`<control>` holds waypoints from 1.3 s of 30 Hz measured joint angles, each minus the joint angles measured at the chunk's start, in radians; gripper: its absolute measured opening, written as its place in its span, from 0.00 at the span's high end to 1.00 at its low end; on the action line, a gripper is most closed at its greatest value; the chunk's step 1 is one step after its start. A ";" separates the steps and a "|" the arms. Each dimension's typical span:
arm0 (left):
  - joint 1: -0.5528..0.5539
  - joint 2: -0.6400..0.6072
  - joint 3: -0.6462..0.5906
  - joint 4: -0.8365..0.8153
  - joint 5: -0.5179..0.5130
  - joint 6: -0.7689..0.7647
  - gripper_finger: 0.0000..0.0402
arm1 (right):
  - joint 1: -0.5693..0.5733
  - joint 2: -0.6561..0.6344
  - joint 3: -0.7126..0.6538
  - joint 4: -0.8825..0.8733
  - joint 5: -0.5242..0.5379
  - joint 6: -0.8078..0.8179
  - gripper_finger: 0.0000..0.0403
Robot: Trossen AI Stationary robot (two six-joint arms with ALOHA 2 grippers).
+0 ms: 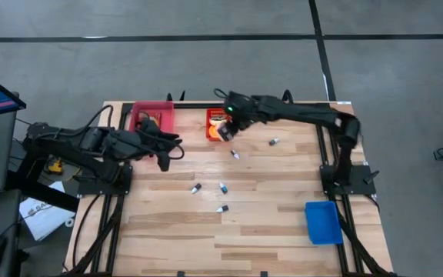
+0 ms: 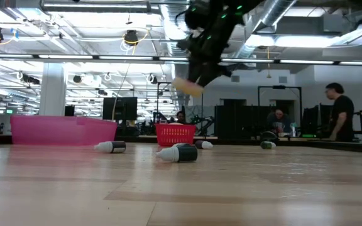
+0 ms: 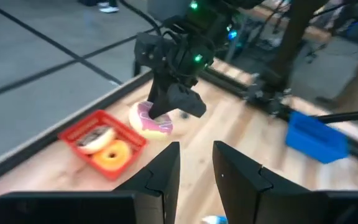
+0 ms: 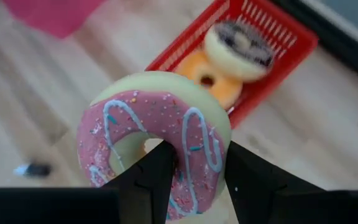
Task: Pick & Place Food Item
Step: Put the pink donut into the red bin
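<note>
Doughnut (image 4: 157,140), pink-iced, hangs clamped by its ring between the right gripper (image 4: 194,165) fingers, above the table just at five o'clock of the red basket (image 1: 215,121); pinched only by one edge, it could swing or slip free, dropping short; left gripper (image 3: 194,165), part-open and empty, moves near the pink bin (image 1: 154,115); small caps scatter the wooden table (image 1: 268,223); beyond, an open workshop with people at desks

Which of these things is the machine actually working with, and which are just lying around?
In use: pink-frosted donut, held by the right end effector; red basket with two more donuts.

Lying about: pink bin, blue bin, small markers scattered on the table; left end effector empty but moving.
</note>
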 joint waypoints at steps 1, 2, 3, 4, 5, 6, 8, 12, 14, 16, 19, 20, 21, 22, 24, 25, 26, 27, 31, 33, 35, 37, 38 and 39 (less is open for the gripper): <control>0.012 -0.002 0.000 -0.011 -0.002 0.012 0.77 | -0.012 0.041 0.049 -0.009 0.000 -0.013 0.68; 0.027 -0.006 0.000 -0.011 -0.002 0.020 0.77 | -0.022 0.078 0.100 -0.020 -0.001 -0.023 0.68; 0.043 -0.013 0.000 -0.015 -0.001 0.028 0.77 | -0.029 0.114 0.150 -0.038 -0.001 -0.030 0.68; 0.056 -0.019 0.000 -0.021 -0.002 0.037 0.77 | -0.035 0.152 0.203 -0.053 -0.001 -0.036 0.68; 0.069 -0.028 0.000 -0.016 -0.002 0.042 0.77 | -0.040 0.186 0.254 -0.066 -0.001 -0.040 0.68; 0.081 -0.035 0.000 -0.018 -0.002 0.050 0.77 | -0.043 0.220 0.302 -0.089 -0.001 -0.046 0.68; 0.097 -0.050 0.000 -0.015 -0.003 0.068 0.77 | -0.046 0.285 0.392 -0.149 0.003 -0.051 0.68; 0.117 -0.088 0.000 -0.021 -0.002 0.091 0.77 | -0.057 0.368 0.482 -0.222 0.012 -0.072 0.68; 0.127 -0.103 0.000 -0.021 -0.002 0.093 0.77 | -0.060 0.389 0.488 -0.233 0.020 -0.084 0.68; 0.139 -0.117 0.000 -0.032 -0.002 0.101 0.77 | -0.068 0.395 0.486 -0.247 0.028 -0.096 0.68; 0.151 -0.130 0.000 -0.028 -0.002 0.120 0.77 | -0.080 0.397 0.479 -0.226 0.035 -0.103 0.68; 0.156 -0.131 0.000 -0.027 -0.002 0.120 0.77 | -0.085 0.398 0.478 -0.240 0.037 -0.106 0.68; 0.161 -0.131 0.000 -0.025 -0.002 0.124 0.77 | -0.090 0.399 0.477 -0.249 0.040 -0.116 0.68; 0.165 -0.130 0.000 -0.027 -0.002 0.133 0.77 | -0.092 0.405 0.477 -0.247 0.049 -0.119 0.68; 0.167 -0.129 0.000 -0.026 -0.002 0.146 0.77 | -0.097 0.412 0.477 -0.242 0.060 -0.123 0.68; 0.167 -0.129 0.000 -0.026 -0.002 0.148 0.77 | -0.098 0.413 0.476 -0.247 0.060 -0.126 0.68; 0.167 -0.130 0.000 -0.026 -0.002 0.149 0.77 | -0.098 0.414 0.476 -0.245 0.065 -0.126 0.68; 0.167 -0.129 0.000 -0.026 -0.002 0.149 0.77 | -0.098 0.415 0.476 -0.236 0.076 -0.123 0.68; 0.167 -0.129 0.000 -0.025 -0.002 0.147 0.77 | -0.097 0.425 0.476 -0.228 0.086 -0.111 0.68; 0.167 -0.129 0.000 -0.025 -0.002 0.147 0.77 | -0.094 0.426 0.476 -0.214 0.087 -0.110 0.68; 0.167 -0.129 0.000 -0.025 -0.002 0.146 0.77 | -0.089 0.429 0.476 -0.210 0.094 -0.098 0.68; 0.167 -0.129 0.000 -0.024 -0.002 0.146 0.77 | -0.089 0.432 0.476 -0.211 0.106 -0.092 0.68; 0.166 -0.129 0.000 -0.024 -0.002 0.146 0.77 | -0.088 0.432 0.476 -0.208 0.106 -0.091 0.68; 0.166 -0.129 0.000 -0.024 -0.002 0.146 0.77 | -0.088 0.432 0.476 -0.204 0.107 -0.088 0.68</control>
